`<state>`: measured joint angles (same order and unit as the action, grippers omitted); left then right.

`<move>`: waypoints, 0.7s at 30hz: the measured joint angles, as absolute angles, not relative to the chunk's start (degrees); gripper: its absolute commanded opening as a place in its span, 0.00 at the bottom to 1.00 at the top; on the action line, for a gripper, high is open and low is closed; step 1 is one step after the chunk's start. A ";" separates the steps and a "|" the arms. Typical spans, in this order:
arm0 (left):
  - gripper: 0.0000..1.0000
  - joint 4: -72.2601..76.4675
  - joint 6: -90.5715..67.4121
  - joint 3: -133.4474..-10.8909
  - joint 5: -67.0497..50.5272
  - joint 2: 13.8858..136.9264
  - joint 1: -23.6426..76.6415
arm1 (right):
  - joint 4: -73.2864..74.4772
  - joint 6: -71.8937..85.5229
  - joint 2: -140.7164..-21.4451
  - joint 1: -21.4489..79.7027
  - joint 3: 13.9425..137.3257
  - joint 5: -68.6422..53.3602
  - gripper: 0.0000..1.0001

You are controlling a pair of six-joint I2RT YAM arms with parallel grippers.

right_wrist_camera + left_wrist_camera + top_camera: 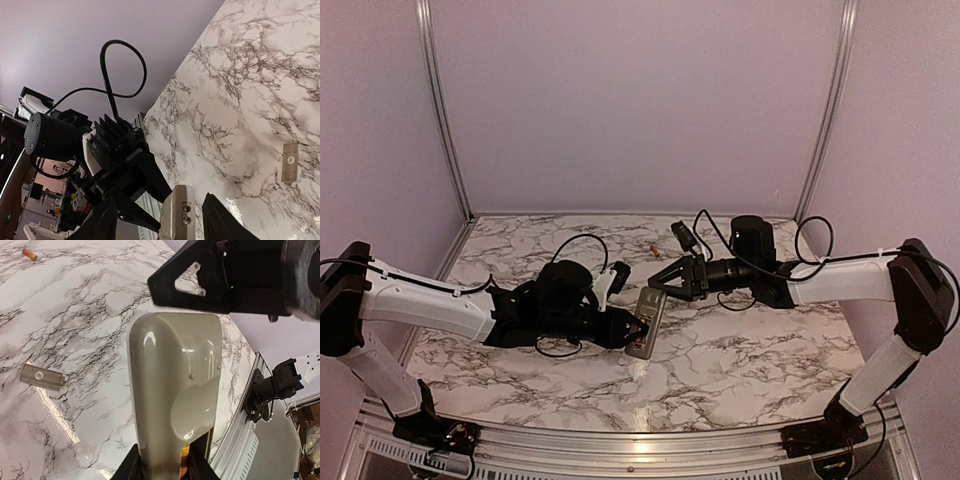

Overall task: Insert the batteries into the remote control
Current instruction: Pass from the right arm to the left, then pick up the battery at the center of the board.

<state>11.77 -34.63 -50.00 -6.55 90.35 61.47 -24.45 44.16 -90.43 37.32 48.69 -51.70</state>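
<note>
My left claw (636, 330) is clenched on the near end of the remote (646, 320), grey back side up. An orange sliver of battery (185, 466) shows right at the pinch, by the recess; can't tell if it's seated. My right claw (670, 278) is spread, fingers astride the remote's far end, not visibly squeezing it. Can't tell if the remote rests on the counter (520, 260) or hangs just off it. The other battery (652, 246) lies loose on the counter well behind, and the cover plate (42, 376) sits apart to the side.

Handling, as I judge it: the remote is light, stiff plastic w/ a glossy, rounded back, so prob. slippery. Take it by the long edges near an end, never across the recess; firm grip, no crushing. Batts are tiny, hard, smooth cylinders that'll roll & squirt out of a pinch. Grab the loose one across its middle, low to the counter.
</note>
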 measured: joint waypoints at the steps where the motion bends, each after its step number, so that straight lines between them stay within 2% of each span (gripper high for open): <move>1: 0.17 11.86 -35.14 -49.23 -6.87 90.08 61.10 | -24.01 43.64 -90.41 36.36 49.32 -51.62 0.67; 4: 0.17 12.60 -36.36 -47.33 -7.62 89.41 59.92 | -20.23 40.14 -90.43 33.32 52.03 -49.78 0.68; 9: 0.17 13.50 -38.02 -45.01 -8.01 87.24 57.87 | -5.37 27.92 -93.69 30.83 64.84 -39.09 0.63; 14: 0.17 14.79 -39.09 -42.50 -8.10 84.05 55.11 | 5.32 17.43 -103.39 30.79 78.13 -26.46 0.58; 21: 0.17 14.74 -39.38 -40.84 -7.88 80.34 52.82 | 15.75 9.91 -120.40 30.79 91.13 -14.72 0.54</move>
